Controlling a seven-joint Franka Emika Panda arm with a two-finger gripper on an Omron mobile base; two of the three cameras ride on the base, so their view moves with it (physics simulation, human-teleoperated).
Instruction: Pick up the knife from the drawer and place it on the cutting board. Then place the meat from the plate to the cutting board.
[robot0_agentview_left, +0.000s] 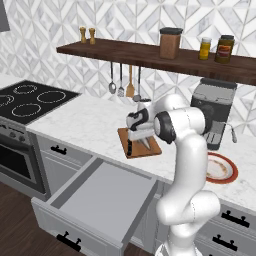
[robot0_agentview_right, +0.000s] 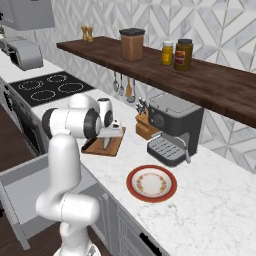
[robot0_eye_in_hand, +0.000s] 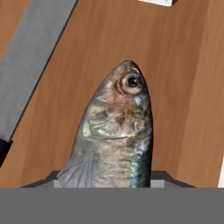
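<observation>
The gripper (robot0_agentview_left: 135, 136) hangs low over the cutting board (robot0_agentview_left: 150, 148) on the marble tabletop (robot0_agentview_left: 85, 125), and the hand view shows the meat (robot0_eye_in_hand: 116, 135), a silvery, scaled fish with a round eye and a small fin, hanging head-first from between the fingers, so the gripper appears closed on it just above the brown wood grain. Holding the fish around its body, just behind the head and side fin, along its length, probably lets it be laid flat in the free strip of board. The knife (robot0_eye_in_hand: 30, 65) already lies on the board beside it, its flat grey steel blade running diagonally and its black handle at the lower edge, apart from the fish. The plate (robot0_agentview_right: 151, 184), red-orange at the rim and cream in the middle, sits bare, well apart from the board. The drawer (robot0_agentview_left: 95, 200), wide, shallow and flat grey inside, stands pulled open below the tabletop.
</observation>
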